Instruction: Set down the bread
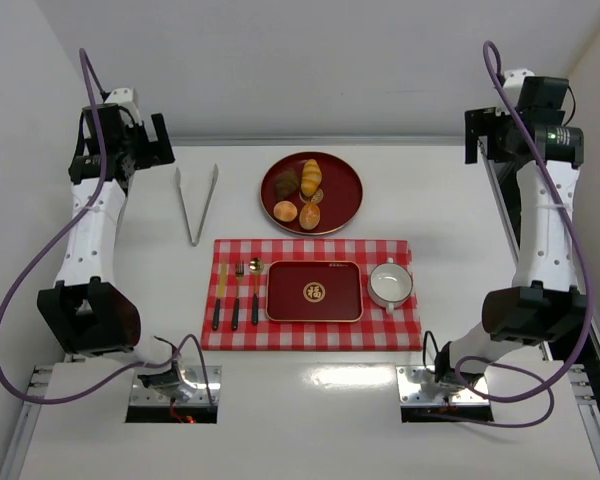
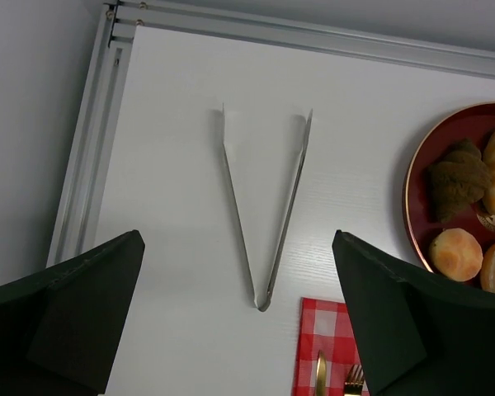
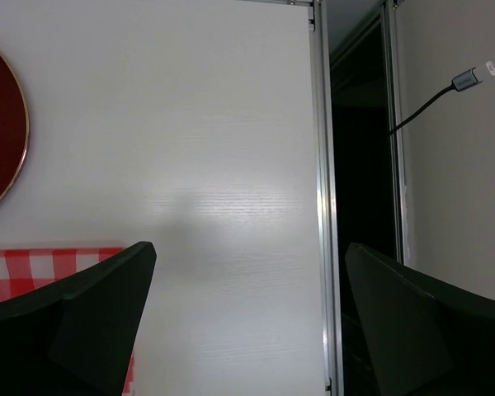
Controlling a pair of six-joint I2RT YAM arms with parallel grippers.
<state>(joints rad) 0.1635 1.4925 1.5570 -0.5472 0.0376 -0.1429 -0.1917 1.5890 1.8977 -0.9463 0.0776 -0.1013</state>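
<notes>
bread (image 1: 285, 210) sat on the near left part of the round red plate (image 1: 342, 188) at the far middle of the counter (image 1: 450, 210). an oval browner roll (image 1: 310, 214) lay just beside it, and a long yellow roll (image 1: 311, 174) and a dark lumpy piece (image 1: 285, 180) lay behind. nothing gripped it.

on the near side of the plate lay a red checked cloth (image 1: 400, 330) carrying a bare rectangular red tray (image 1: 314, 292), with a cup (image 1: 389, 285) to its right and cutlery (image 1: 235, 295) to its left. metal tongs (image 1: 198, 200) lay left of the plate, well apart from it, with their joined end toward me.

my left hand (image 2: 238, 239) hung high over the tongs with its fingers spread wide and nothing between them. my right hand (image 3: 250, 247) was also spread and empty, over bare counter off to the right.

i judged the task was at its very start, with the reach not yet made. the tray looked to me the likely place for the bread, though i couldn't be sure. the left hand was the nearer one. whether by tongs or by fingers, the next move called for closing on the round bun alone, without nudging the oval roll pressed close at its side.
</notes>
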